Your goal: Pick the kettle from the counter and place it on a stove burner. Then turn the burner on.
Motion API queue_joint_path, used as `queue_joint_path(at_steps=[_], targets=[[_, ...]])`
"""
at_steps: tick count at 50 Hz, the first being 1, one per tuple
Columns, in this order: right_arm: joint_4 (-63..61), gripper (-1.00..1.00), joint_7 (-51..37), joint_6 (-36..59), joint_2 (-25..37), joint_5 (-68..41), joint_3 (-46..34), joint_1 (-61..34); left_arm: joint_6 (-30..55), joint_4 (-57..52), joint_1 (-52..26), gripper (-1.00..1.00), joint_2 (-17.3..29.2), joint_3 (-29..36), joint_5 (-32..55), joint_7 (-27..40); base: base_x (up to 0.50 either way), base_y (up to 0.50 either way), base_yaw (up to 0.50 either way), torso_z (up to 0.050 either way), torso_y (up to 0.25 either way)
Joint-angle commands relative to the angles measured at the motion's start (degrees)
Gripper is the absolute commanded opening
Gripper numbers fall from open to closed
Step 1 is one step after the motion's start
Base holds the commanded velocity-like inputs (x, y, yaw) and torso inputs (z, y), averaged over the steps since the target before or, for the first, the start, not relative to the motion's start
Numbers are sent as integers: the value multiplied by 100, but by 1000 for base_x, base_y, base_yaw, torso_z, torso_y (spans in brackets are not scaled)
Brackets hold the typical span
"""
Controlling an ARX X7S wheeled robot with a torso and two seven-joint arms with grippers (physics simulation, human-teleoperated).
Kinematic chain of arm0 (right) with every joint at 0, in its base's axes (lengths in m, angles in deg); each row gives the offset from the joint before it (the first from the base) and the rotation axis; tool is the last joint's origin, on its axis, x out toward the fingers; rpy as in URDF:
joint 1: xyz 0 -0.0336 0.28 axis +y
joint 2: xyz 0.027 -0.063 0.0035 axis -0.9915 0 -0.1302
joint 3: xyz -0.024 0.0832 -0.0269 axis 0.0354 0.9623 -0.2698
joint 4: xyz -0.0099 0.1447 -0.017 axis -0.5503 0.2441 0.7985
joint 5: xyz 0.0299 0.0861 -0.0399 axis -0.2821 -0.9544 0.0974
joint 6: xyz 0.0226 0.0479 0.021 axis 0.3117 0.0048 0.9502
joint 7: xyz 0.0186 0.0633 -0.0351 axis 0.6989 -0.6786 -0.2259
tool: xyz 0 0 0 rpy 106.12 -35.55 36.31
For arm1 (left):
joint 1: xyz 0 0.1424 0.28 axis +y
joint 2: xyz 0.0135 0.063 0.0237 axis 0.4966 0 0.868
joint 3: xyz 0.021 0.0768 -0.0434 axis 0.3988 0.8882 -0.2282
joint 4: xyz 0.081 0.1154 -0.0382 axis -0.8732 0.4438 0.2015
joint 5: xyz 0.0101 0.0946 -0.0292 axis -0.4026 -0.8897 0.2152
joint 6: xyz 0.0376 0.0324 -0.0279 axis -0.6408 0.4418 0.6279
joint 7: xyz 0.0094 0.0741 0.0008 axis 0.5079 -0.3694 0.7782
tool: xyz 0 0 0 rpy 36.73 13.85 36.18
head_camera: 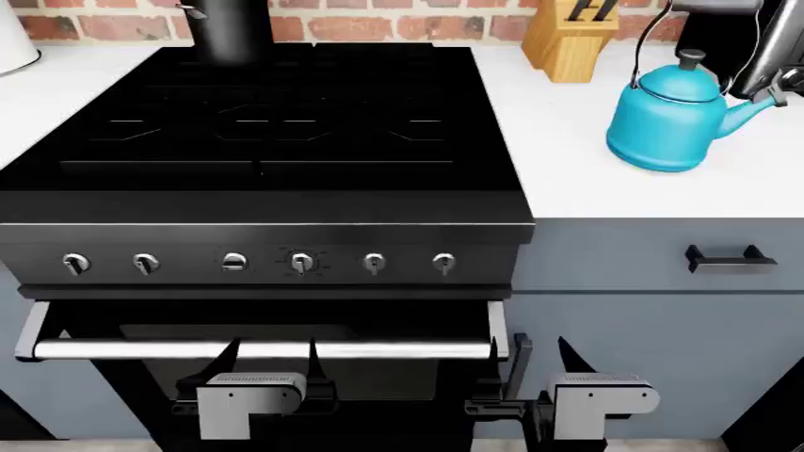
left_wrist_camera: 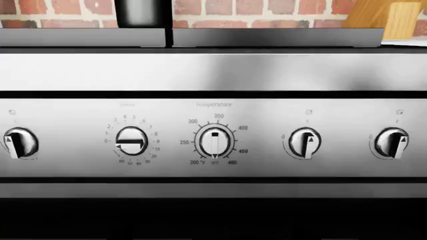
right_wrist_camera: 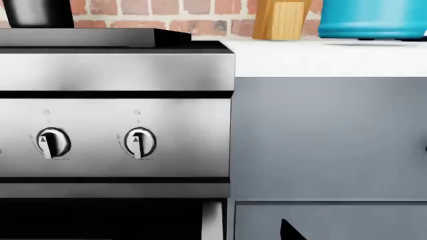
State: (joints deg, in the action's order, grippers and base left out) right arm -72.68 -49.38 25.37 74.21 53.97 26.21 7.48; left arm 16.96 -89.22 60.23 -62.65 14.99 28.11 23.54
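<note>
Kettle (head_camera: pixel 676 118): upright on the white surface (head_camera: pixel 571 165), beside the knife block (head_camera: pixel 568 38); far above and beyond both jaws, right of the stove (head_camera: pixel 270 122)
Left gripper (head_camera: pixel 270 377): low before the oven door; jaws parted, empty
Right gripper (head_camera: pixel 540 377): low by the cabinet; jaws' state unclear

Even bright light, no blur, sharp renders w/ flat colours. Soft glare patches on steel panel (left_wrist_camera: pixel 213 70). Kettle (head_camera: pixel 672 118) casts faint shadow on white counter (head_camera: pixel 566 169). Stovetop (head_camera: pixel 289 122) very dark.
</note>
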Motion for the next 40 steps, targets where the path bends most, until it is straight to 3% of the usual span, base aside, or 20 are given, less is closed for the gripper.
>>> queue_joint_path(at_steps=[1,13,20,32,40], targets=[[-57,100,-211,182,73,-14,-126,-25,-20,-13,8,100,89,108,101,97,0,0,0,0,0],[-363,100,-152,319,301,-539,-284,81,-228,-126,104,100,268,281,537,164,0,0,0,0,0],[-1873,100,-248,1271,456,-914,-240,25,870,-1675,-95,100,570,236,1047,135,0,0,0,50,0],[-3316,100,-687,3146,539,-1564,12,-1744,2251,-2986,-1511,100,1048,164,654,621,0,0,0,50,0],[-3344,100,-666,3124,619,-1649,-96,-1878,2199,-3191,-1550,100,1207,340,518,593,0,-15,0,50,0]])
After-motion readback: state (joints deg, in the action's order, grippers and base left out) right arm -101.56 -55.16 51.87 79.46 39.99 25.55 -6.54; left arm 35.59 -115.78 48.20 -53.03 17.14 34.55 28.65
